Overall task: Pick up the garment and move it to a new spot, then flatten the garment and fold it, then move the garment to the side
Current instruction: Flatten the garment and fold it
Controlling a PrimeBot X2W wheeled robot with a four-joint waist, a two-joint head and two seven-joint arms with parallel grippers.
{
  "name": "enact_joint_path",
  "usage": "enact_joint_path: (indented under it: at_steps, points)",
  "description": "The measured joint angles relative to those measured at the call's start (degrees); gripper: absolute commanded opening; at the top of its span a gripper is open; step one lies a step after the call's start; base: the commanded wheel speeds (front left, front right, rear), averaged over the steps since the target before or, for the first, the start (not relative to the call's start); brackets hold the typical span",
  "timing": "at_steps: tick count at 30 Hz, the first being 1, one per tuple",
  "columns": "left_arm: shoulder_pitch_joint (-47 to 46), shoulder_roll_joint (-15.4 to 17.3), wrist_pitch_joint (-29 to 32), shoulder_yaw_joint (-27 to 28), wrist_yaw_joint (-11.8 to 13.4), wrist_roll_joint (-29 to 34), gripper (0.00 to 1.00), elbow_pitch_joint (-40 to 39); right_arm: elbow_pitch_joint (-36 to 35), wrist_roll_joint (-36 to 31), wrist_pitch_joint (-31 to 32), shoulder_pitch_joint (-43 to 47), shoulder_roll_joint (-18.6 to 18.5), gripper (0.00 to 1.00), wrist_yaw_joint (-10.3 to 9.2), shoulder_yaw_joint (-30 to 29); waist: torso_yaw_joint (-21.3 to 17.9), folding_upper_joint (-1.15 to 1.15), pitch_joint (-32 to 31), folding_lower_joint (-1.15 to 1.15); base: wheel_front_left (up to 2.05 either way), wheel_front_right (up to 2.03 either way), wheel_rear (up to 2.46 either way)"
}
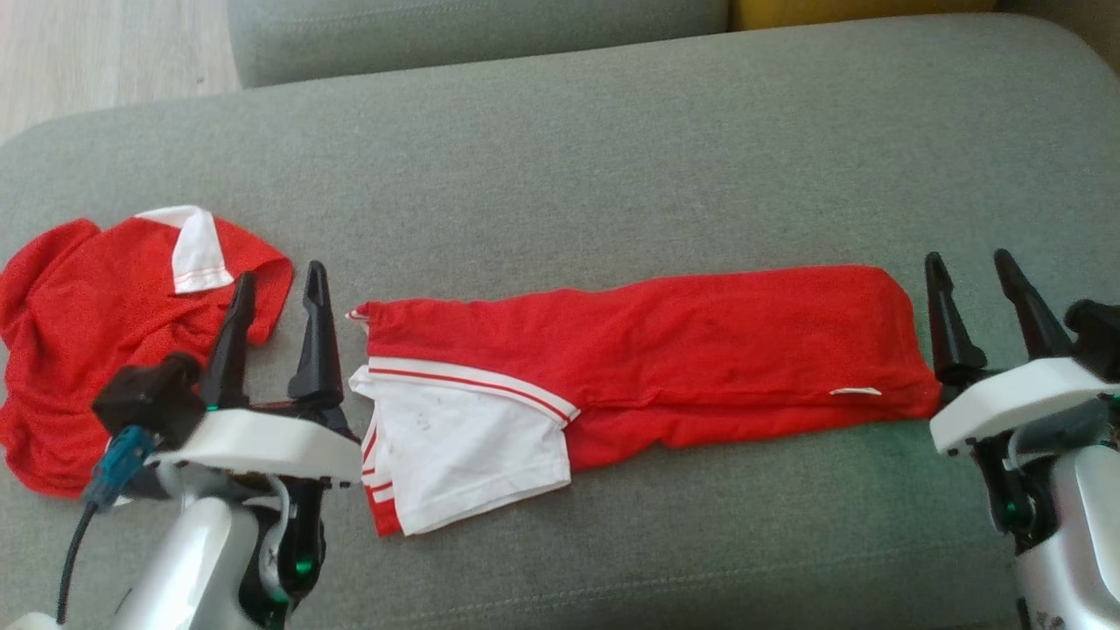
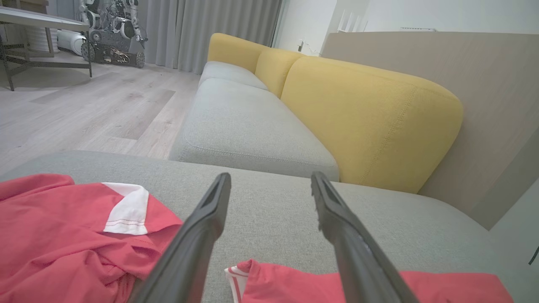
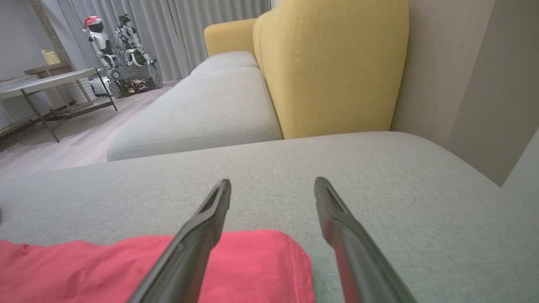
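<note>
Garment (image 1: 665, 350) lies as a long folded strip on sofa (image 1: 612, 157); left claw (image 1: 282, 273), right claw (image 1: 969, 255) released; final fold, side move judged pending

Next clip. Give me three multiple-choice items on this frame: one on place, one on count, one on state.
1. Where does the crumpled garment lie relative to the folded garment?
A. On the robot's left
B. On the robot's right
C. On top of it
2. How many red garments lie on the cushion?
A. One
B. Two
C. Three
3. How are the left gripper and right gripper?
A. Both shut on cloth
B. Only left open
C. Both open, empty

1 A: it lies beyond the left gripper.
2 B: one crumpled, one folded.
3 C: fingers spread, clamping nothing.
</note>
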Motion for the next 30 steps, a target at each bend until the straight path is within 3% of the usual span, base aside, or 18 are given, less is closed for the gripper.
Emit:
enact_joint_path:
  at_steps: [5,14,22,30]
  points:
    - [0.0,-2.4,0.0,2.4,-3.6,3.2,1.0,1.7,3.6,-1.0,0.1,0.0,1.2,1.0,0.0,-2.9,0.8,0.0,0.9,0.0,0.0,0.0,0.0]
    - [0.0,-4.9,0.0,4.4,-7.6,6.9,1.0,4.2,15.2,-2.5,0.6,-3.7,3.6,1.0,0.0,-6.8,2.0,0.0,3.2,0.0,0.0,0.0,0.0]
    - [-0.2,-6.3,0.0,5.1,-9.6,8.7,1.0,5.3,25.7,-2.9,0.2,-8.7,3.7,1.0,0.0,-7.9,3.4,0.0,5.1,0.0,0.0,0.0,0.0]
    - [-0.6,-6.5,0.0,6.5,-10.2,9.7,1.0,5.7,31.9,0.1,1.4,-12.2,3.4,1.0,0.0,-4.7,4.3,0.0,6.2,0.0,0.0,0.0,0.0]
